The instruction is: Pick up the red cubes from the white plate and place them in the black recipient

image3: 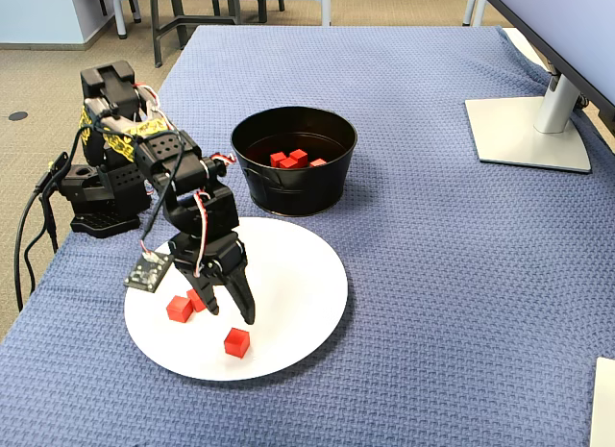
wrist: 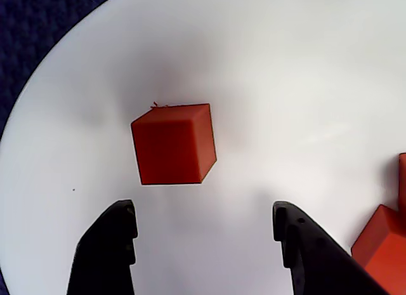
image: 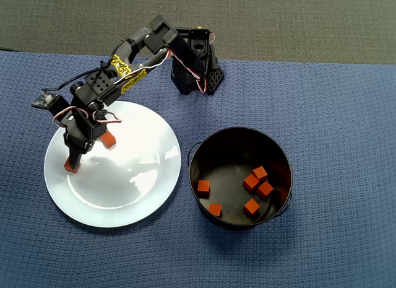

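Observation:
The white plate (image: 139, 192) (image3: 300, 279) lies on blue cloth, left of the pot in the overhead view. My gripper (image: 79, 155) (image3: 231, 312) (wrist: 204, 222) hovers open over the plate's left part, nothing between its black fingers (wrist: 113, 244). One red cube (wrist: 172, 144) (image: 72, 166) (image3: 236, 342) rests on the plate just ahead of the fingertips, apart from them. Two more red cubes (image3: 179, 309) (image3: 197, 299) lie on the plate beside the gripper; the wrist view catches them at its right edge (wrist: 384, 247). The black recipient (image: 281, 155) (image3: 288, 192) holds several red cubes (image: 251, 183).
The arm's black base (image: 197, 71) (image3: 96, 192) stands behind the plate, cables trailing off the table edge. A monitor foot (image3: 528, 130) sits at the far right in the fixed view. Blue cloth (image: 334, 114) covers the table.

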Motion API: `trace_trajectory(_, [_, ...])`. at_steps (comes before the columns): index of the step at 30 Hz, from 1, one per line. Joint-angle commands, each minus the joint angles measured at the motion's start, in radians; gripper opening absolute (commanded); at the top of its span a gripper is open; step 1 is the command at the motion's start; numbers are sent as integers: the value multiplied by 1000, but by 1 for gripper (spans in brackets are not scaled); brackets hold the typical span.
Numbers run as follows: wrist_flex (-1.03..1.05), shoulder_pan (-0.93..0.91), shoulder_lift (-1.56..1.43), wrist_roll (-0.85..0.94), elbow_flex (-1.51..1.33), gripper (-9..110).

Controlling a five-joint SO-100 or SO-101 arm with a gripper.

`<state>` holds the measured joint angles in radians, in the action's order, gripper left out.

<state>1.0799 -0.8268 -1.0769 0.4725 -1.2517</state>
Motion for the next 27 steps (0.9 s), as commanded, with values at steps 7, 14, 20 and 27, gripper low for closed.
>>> trace_trajectory(7, [60, -15, 75, -17, 219, 20])
trace_trajectory(14, [104, -31, 150, -12, 324, 21])
trace_trajectory(20, [127, -38, 210, 2, 396, 18])
trace_trajectory(27, [150, -44, 256, 12, 453, 15])
